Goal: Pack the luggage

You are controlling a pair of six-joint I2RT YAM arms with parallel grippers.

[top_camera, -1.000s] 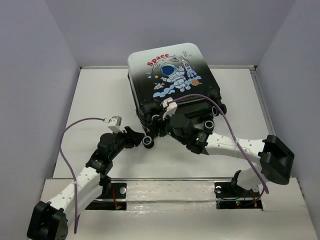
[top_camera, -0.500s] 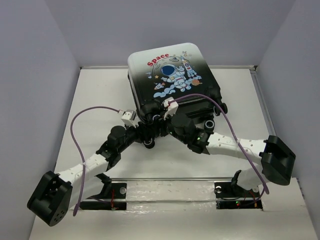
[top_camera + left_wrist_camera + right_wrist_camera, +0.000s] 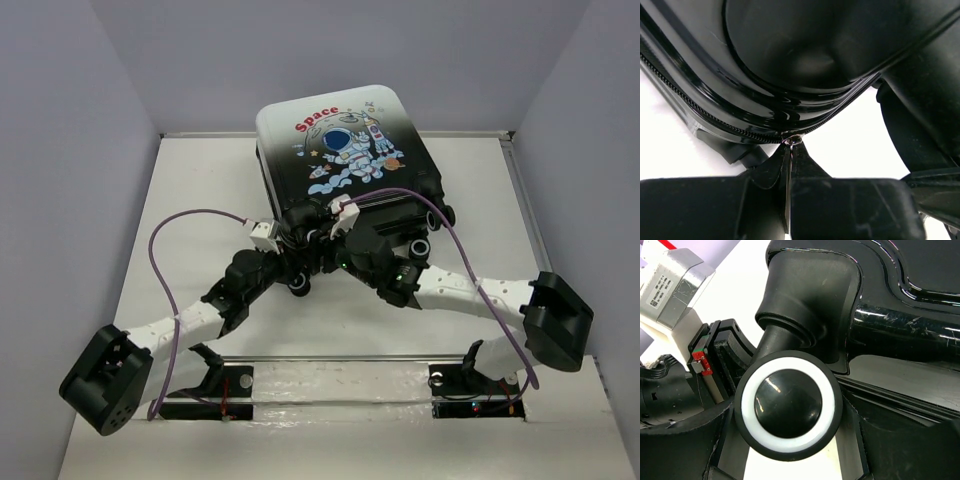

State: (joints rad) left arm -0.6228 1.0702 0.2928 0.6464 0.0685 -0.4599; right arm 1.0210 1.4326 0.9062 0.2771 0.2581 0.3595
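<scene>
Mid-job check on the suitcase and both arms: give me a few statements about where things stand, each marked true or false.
1. The suitcase is closed, with its astronaut print facing up. True.
2. The left fingers are spread wide apart. False: they are pressed together at the zipper, on what looks like the zipper pull.
3. The right wrist view is filled by a wheel with a white ring. True.
4. The left arm is parked far from the suitcase. False: it reaches the suitcase's near, wheeled end, beside the right arm.
</scene>
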